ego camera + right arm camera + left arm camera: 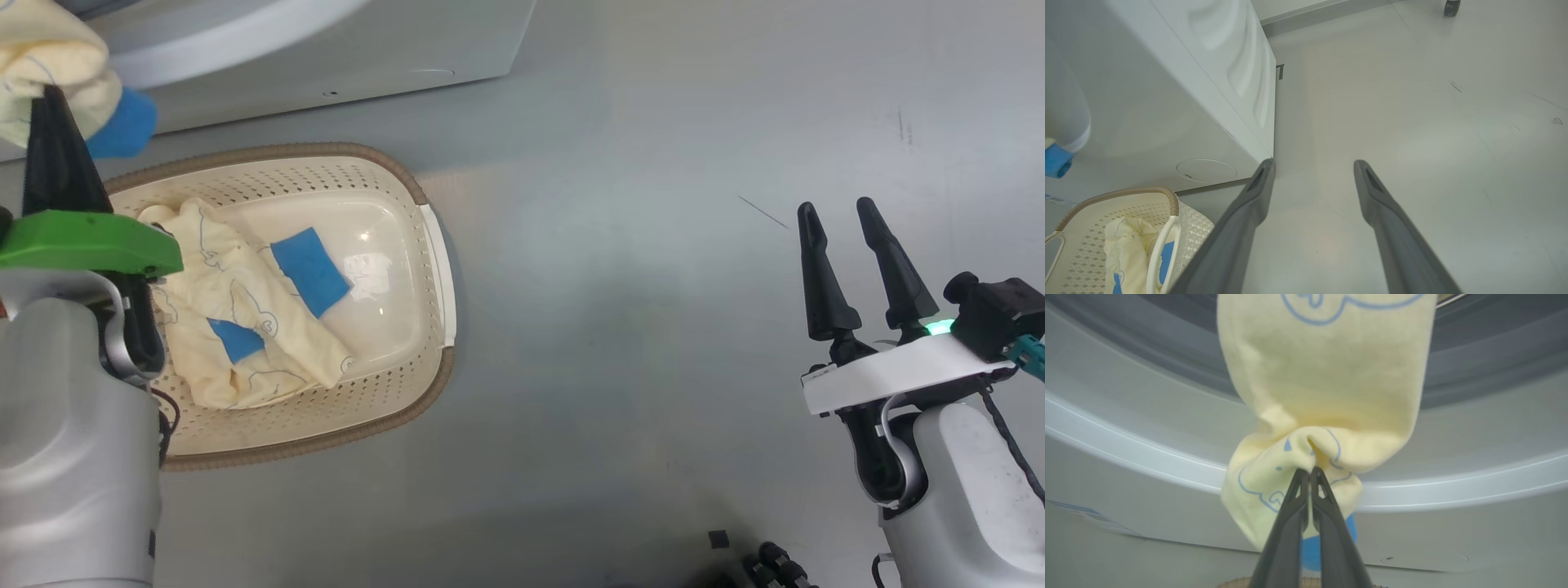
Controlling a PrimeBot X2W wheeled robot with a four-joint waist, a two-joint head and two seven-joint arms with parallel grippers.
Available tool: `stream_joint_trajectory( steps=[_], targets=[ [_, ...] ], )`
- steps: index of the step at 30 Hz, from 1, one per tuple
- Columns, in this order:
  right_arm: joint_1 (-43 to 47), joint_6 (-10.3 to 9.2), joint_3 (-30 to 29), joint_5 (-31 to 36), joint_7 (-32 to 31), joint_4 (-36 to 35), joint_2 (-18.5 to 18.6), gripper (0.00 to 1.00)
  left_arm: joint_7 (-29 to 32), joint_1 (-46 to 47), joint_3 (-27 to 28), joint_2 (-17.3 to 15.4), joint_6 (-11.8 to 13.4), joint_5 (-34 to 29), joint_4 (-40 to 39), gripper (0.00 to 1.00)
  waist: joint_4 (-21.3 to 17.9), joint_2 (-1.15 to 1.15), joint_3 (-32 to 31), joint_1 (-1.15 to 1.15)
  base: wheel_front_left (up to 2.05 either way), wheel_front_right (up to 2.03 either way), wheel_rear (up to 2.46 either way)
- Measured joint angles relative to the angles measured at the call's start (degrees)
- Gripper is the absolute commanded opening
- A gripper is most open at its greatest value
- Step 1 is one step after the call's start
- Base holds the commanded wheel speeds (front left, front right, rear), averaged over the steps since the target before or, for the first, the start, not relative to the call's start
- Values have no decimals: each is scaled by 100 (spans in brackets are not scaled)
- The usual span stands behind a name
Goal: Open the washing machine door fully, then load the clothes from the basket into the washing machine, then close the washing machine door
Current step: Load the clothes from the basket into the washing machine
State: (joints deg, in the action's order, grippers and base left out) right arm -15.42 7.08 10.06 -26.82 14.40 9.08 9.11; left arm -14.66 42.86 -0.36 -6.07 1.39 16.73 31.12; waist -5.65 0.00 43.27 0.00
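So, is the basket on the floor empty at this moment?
No, a pale yellow garment with thin blue drawings lies inside the basket.

no legible text anywhere, pale sticker with a blue edge [1090,516] on the big white front-loading washing machine [1147,428] too blurred to read, thin blue line drawings on the soft pale yellow garment [1327,375], pictures, not letters

Basket [433,245] on floor [653,286], just before washing machine [367,49]. Clothes [245,327] in basket, left side. Garment [1323,375] at left gripper [1310,470] tip, before washing machine. Right gripper [837,208] well right of basket.
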Motion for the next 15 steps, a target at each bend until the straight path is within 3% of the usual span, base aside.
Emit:
stream_joint_trajectory(
  steps=[7,15],
  targets=[
    [52,1,82,0,0,40,-2,100,0,286,-85,-185,176,-410,-662,0,63,0,-239,0,0,0,0],
    [120,0,103,-42,0,40,-11,100,-4,845,-289,-193,180,-622,-1178,0,60,0,-335,0,0,0,0]
  ],
)
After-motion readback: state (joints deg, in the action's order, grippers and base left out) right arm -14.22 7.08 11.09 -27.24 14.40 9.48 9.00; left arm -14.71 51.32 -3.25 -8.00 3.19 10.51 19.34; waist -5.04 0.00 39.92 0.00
